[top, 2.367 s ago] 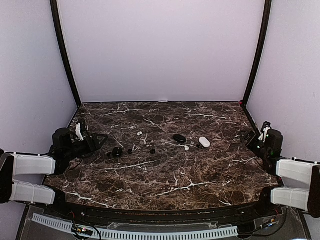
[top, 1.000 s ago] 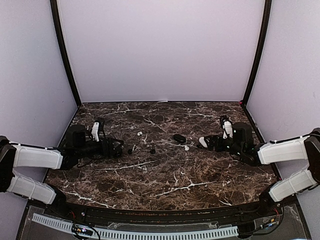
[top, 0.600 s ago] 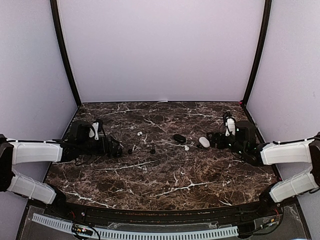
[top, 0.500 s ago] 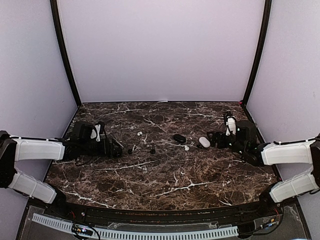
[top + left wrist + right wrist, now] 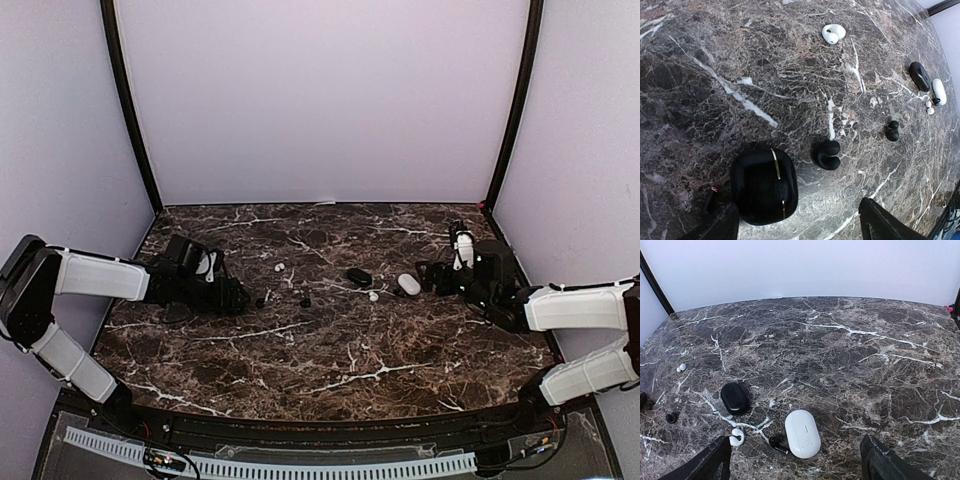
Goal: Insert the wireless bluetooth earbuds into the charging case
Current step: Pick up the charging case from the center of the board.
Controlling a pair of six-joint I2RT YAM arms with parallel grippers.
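Three charging cases are lying on the counter (image 5: 330,360), a dark brown marble-patterned slab with white veins running through it: one squarish black case (image 5: 764,186), glossy, with rounded corners and a thin gold line across its top; one black oval case (image 5: 735,398), smooth as a pebble; one white oval case (image 5: 802,433), glossy and pill-shaped; all three are sitting closed. Six earbuds are lying loose on the marble, none of them in a case: two white, four black. The far white bud (image 5: 833,33) is curling into a small hook shape and sitting alone towards the back of the counter; the near white bud (image 5: 736,437), hooked the same way, is lying just beside the black oval case, on the side toward the arms' bases. The clip-shaped black bud (image 5: 827,154) is resting just beside the squarish black case; the small black bud (image 5: 892,131) is lying a little apart from it, toward the middle; the third black bud (image 5: 776,443) is lying close against the white oval case, though whether it is touching I cannot tell. The left claw (image 5: 238,297) is standing wide open, holding nothing, with the squarish black case lying ungripped in the gap between its fingers; the right claw (image 5: 422,275) is also gaping wide and empty, facing the white oval case from just beside it.
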